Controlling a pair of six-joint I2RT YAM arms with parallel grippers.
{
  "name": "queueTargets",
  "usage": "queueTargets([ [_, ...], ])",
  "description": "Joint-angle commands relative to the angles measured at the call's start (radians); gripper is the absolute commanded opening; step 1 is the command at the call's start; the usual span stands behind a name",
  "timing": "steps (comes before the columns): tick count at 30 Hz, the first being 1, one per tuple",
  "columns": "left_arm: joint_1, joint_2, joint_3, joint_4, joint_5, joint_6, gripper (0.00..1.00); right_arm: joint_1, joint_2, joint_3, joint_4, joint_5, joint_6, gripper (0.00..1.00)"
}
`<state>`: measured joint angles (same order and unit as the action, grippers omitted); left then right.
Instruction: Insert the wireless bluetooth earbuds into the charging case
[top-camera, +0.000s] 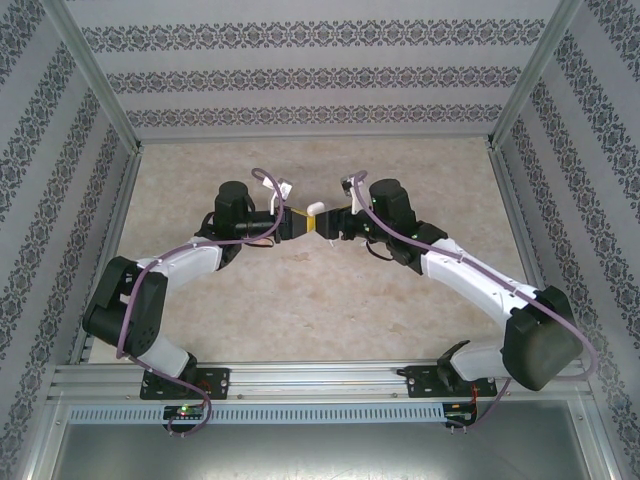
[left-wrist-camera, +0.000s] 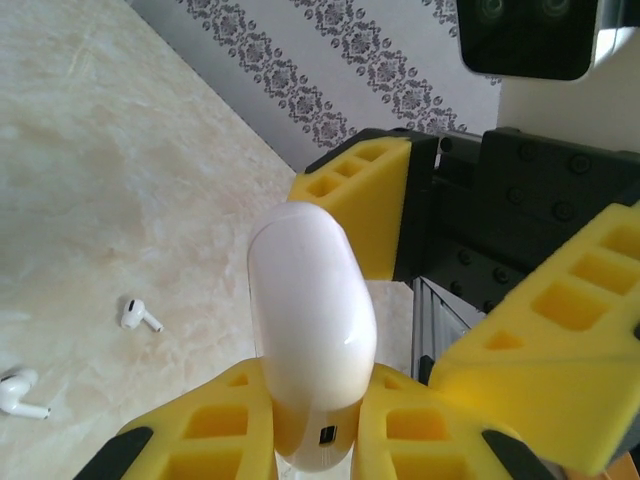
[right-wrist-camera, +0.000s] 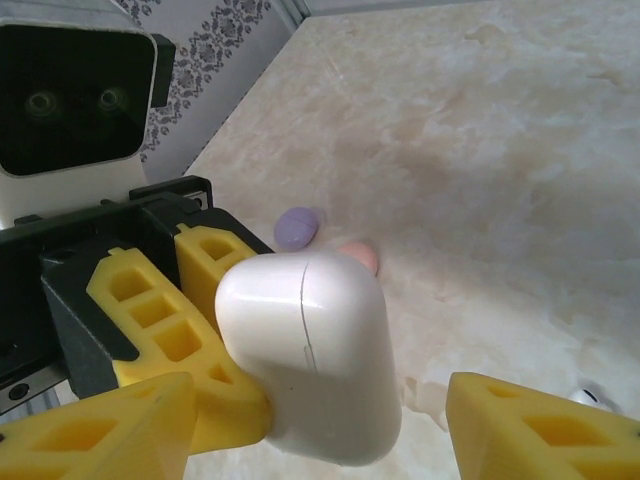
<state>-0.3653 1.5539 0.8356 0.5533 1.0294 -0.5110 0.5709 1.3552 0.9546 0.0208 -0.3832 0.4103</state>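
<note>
The white charging case (left-wrist-camera: 310, 320) is held above the table with its lid closed, and my left gripper (left-wrist-camera: 315, 400) is shut on its lower end. In the top view the case (top-camera: 316, 209) sits between the two grippers at the table's middle. My right gripper (right-wrist-camera: 320, 420) is open and straddles the case (right-wrist-camera: 305, 350). Its right finger (right-wrist-camera: 540, 430) stands clear of the case. Two white earbuds (left-wrist-camera: 140, 315) (left-wrist-camera: 20, 393) lie on the table below. One of them (right-wrist-camera: 585, 396) shows at the lower right of the right wrist view.
A small purple case (right-wrist-camera: 298, 227) and a pinkish case (right-wrist-camera: 358, 255) lie on the marble table (top-camera: 400, 300) beneath the grippers. Patterned walls (top-camera: 300, 80) and metal rails enclose the table. Both arms reach inward from the near edge.
</note>
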Motion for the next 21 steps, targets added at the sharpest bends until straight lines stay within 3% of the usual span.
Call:
queueTargets([
  [1,-0.013,-0.052,0.029,-0.014,0.031,0.041,0.00,-0.020,0.010,0.002,0.042,-0.006,-0.028,0.65],
  [12,-0.017,-0.119,0.031,-0.015,0.037,0.041,0.00,-0.143,0.040,-0.128,0.151,-0.057,0.052,0.57],
  [21,-0.017,-0.114,0.031,0.006,0.040,0.035,0.00,-0.158,-0.143,-0.185,0.136,-0.175,0.101,0.58],
])
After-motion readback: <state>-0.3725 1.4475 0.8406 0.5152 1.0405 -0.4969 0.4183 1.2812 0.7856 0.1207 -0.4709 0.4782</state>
